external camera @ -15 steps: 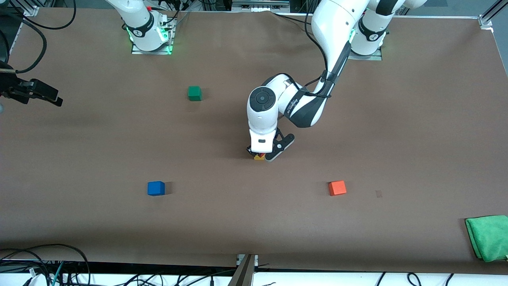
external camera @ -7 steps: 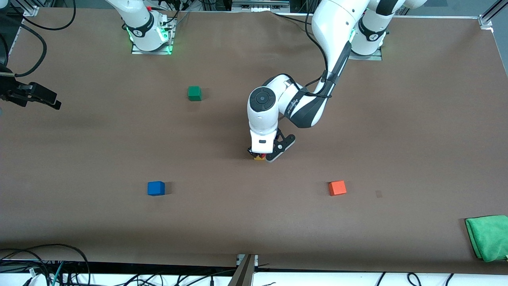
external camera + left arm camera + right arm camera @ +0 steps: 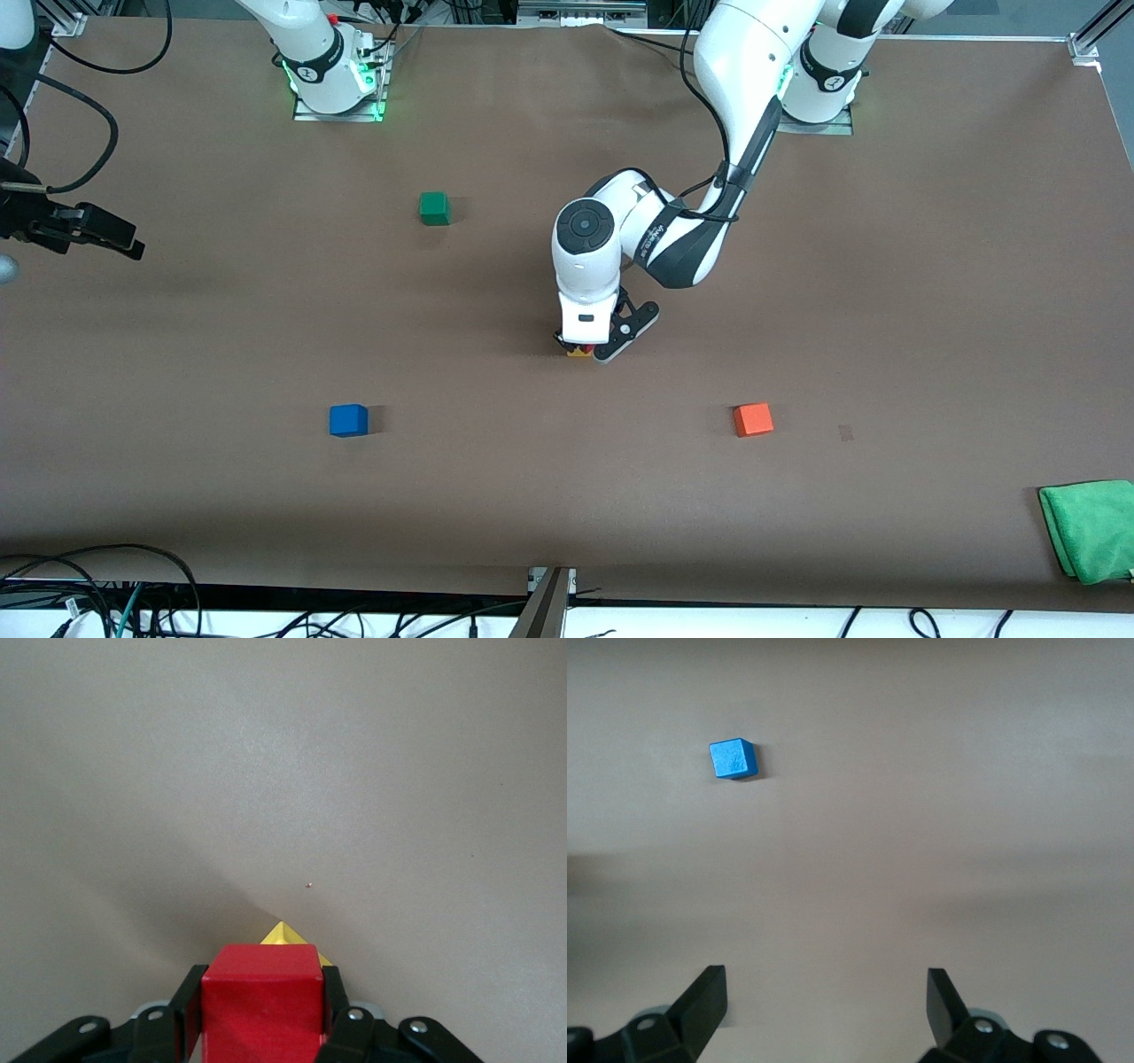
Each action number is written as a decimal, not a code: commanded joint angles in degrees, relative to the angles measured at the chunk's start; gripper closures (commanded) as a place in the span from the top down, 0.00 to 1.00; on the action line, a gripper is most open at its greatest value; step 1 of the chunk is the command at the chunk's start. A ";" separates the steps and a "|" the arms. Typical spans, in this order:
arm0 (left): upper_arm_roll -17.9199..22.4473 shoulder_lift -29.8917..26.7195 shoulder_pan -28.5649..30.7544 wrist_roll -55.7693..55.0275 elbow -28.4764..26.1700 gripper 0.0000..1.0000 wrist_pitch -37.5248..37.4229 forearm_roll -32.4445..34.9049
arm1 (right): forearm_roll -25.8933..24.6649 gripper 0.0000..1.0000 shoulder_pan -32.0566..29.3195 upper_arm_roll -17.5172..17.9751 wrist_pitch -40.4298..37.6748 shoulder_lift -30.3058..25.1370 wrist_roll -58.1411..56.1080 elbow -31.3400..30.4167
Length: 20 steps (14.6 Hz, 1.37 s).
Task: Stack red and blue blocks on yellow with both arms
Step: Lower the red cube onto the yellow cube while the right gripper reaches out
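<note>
Red block (image 3: 260,997) in left pincer (image 3: 260,1010) over yellow cube (image 3: 283,935); no legible writing

No readable text, label, brand, number or sign is showing in any view. A small dark marking is sitting on the brown table, at roughly three o'clock from the orange cube (image 3: 753,419), but it cannot be read.

Bare table (image 3: 532,478) around blue block (image 3: 348,420)

Brown table (image 3: 886,266) w/ cubes, green cloth (image 3: 1090,529)
</note>
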 commanded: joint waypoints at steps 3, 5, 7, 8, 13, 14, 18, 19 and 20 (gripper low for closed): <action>0.81 0.90 -0.62 -1.20 2.06 0.67 -1.28 1.54 | -1.33 1.00 -0.08 0.35 -0.24 3.48 -5.67 0.84; 0.81 0.99 -0.79 -1.29 2.06 1.00 -1.98 4.16 | -1.16 1.00 -0.08 0.44 0.37 4.99 -5.49 0.84; 0.81 0.99 -1.06 -1.29 2.06 1.00 -2.34 4.88 | -1.16 1.00 0.35 0.70 1.16 7.97 -4.79 0.93; 0.81 0.99 -1.06 -1.29 2.15 1.00 -2.43 4.88 | -1.07 1.00 1.05 0.79 2.56 9.20 -4.70 0.84; 0.64 1.16 -1.06 -2.87 7.76 1.00 -6.63 4.35 | -0.46 1.00 3.08 1.05 10.03 15.61 -4.09 0.93; 0.55 1.16 -1.06 -3.31 9.86 1.00 -8.47 4.27 | -0.37 1.00 3.95 1.05 11.96 17.02 -3.83 0.93; 0.55 1.25 -0.97 -3.14 13.84 1.00 -12.01 2.68 | 1.03 1.00 6.50 1.23 20.39 22.82 -1.36 0.93; 0.55 1.16 -0.97 -2.79 13.67 1.00 -12.27 2.68 | 1.73 1.00 7.21 1.23 22.41 24.31 -1.36 1.02; 0.55 0.90 -0.88 -2.18 13.66 1.00 -13.57 2.68 | 2.70 1.00 7.56 1.32 25.05 26.07 -1.45 1.19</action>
